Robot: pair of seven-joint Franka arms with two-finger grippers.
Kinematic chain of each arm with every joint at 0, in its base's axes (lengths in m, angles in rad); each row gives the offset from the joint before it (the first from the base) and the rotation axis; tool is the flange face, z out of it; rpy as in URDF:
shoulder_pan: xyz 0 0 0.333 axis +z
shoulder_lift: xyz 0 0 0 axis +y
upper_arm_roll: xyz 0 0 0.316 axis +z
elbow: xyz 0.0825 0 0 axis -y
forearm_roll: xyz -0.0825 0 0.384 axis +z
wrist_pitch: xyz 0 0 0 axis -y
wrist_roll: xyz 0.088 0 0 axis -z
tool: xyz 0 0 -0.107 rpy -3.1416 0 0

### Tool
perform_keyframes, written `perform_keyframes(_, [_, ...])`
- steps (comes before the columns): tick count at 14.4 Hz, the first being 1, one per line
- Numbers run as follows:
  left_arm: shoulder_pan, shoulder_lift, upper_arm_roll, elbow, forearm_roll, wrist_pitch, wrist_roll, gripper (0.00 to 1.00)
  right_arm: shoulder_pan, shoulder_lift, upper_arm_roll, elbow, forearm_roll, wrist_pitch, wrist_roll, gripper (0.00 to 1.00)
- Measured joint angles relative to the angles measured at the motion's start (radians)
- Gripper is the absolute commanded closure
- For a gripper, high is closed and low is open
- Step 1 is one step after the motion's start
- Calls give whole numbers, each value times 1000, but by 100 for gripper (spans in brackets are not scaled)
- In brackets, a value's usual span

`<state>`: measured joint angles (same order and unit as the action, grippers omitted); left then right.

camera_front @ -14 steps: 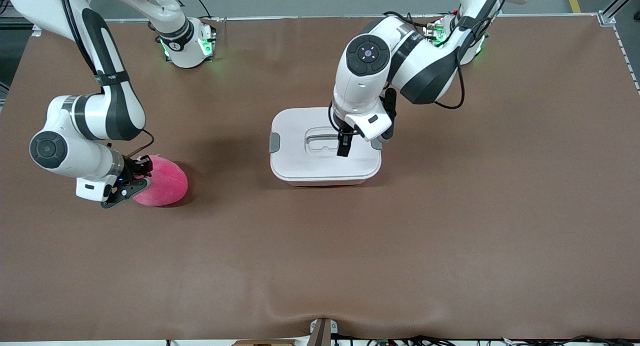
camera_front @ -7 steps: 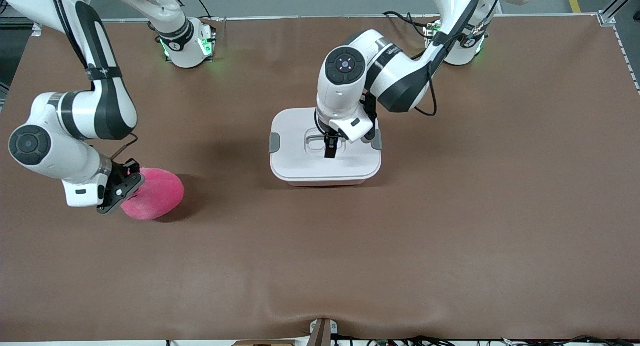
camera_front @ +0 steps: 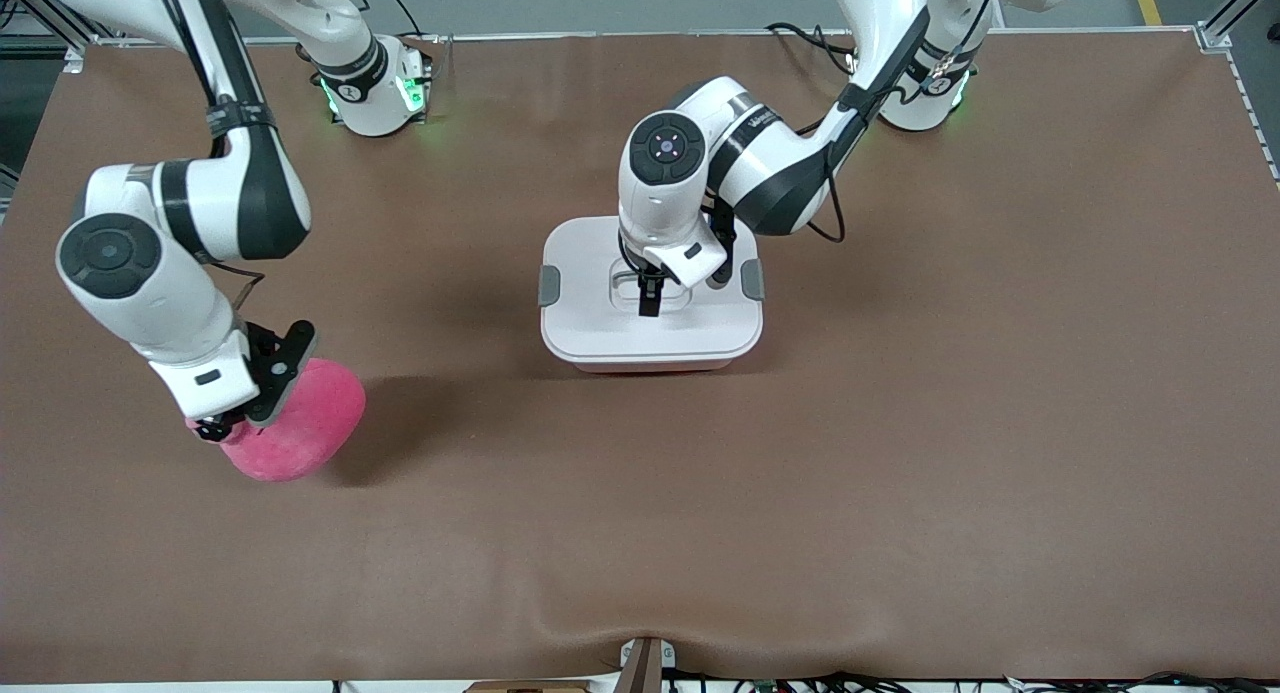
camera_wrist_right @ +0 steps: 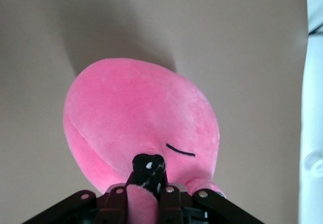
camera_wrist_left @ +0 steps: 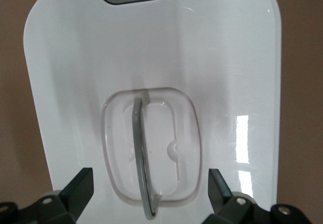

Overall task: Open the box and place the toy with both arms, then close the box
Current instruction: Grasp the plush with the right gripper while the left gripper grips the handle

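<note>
Left gripper low over lid, fingers spread wide either side of raised handle, gripping nothing. Handle standing up out of its oval recess. Lid seated on box, grey clips at both short ends; contents not visible through lid.

Right gripper clamped on one end of toy, pinching pink plush between closed fingers. Toy lifted, shadow on table at its 3 o'clock in front view. From box, toy at roughly 8 o'clock in front view, well apart, toward right arm's end of table.

Brown table cover, a ripple along the front-camera edge. Arm bases with green lights along the 12 o'clock edge. Grey floor past that edge.
</note>
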<state>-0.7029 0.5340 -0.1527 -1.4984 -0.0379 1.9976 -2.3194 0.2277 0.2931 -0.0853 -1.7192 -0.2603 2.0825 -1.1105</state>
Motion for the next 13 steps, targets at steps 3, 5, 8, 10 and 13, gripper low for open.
perform_keyframes(3, [-11,2,0,-17,15,0,-5,22,10,0,-1,13,-6,28,-95,100])
perform_keyframes(5, [-11,3,1,-28,38,0,-5,45,10,0,-3,25,-8,59,-180,100])
perform_keyframes(8, [-10,3,1,-33,55,0,-6,68,10,0,-2,71,-8,72,-274,100])
perform_keyframes(10, [-10,2,1,-33,55,0,-5,69,20,0,0,92,-9,103,-294,100])
perform_keyframes(13, [-12,2,1,-32,55,2,-6,78,62,0,1,97,-58,149,-297,100])
